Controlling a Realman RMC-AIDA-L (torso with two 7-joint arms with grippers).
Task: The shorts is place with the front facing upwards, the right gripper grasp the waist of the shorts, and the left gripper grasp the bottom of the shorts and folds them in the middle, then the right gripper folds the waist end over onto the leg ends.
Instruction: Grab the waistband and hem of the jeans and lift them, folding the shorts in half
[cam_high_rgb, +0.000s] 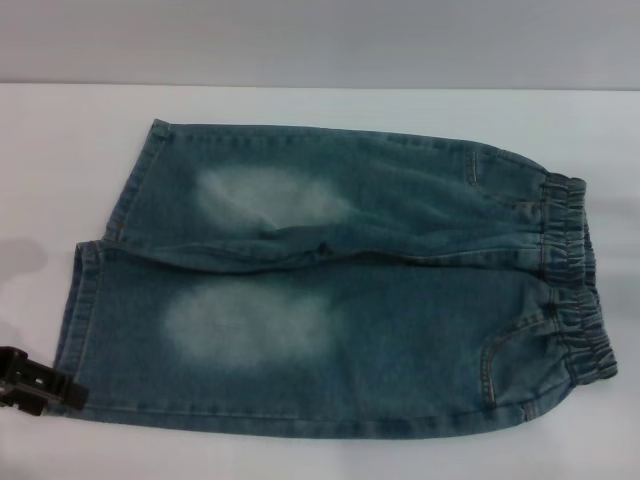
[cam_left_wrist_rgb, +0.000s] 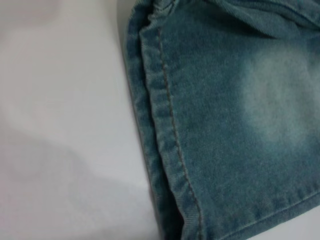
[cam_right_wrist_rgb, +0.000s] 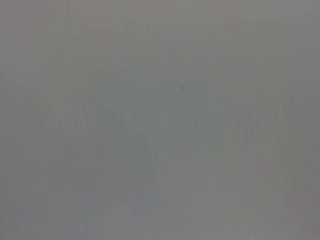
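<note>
The blue denim shorts (cam_high_rgb: 340, 290) lie flat on the white table, front up, with pale faded patches on both legs. The waist of the shorts (cam_high_rgb: 575, 280), a puckered elastic band, is at the right end. The bottom of the shorts (cam_high_rgb: 82, 310), two straight hems, is at the left end. My left gripper (cam_high_rgb: 40, 385) sits low at the table's left edge, right beside the near leg's hem corner. In the left wrist view that stitched hem (cam_left_wrist_rgb: 165, 125) runs down the middle close up. The right gripper is out of view.
The white table (cam_high_rgb: 300, 110) runs around the shorts, with bare strips behind them and to the left (cam_left_wrist_rgb: 60, 125). The right wrist view holds only a plain grey surface (cam_right_wrist_rgb: 160, 120).
</note>
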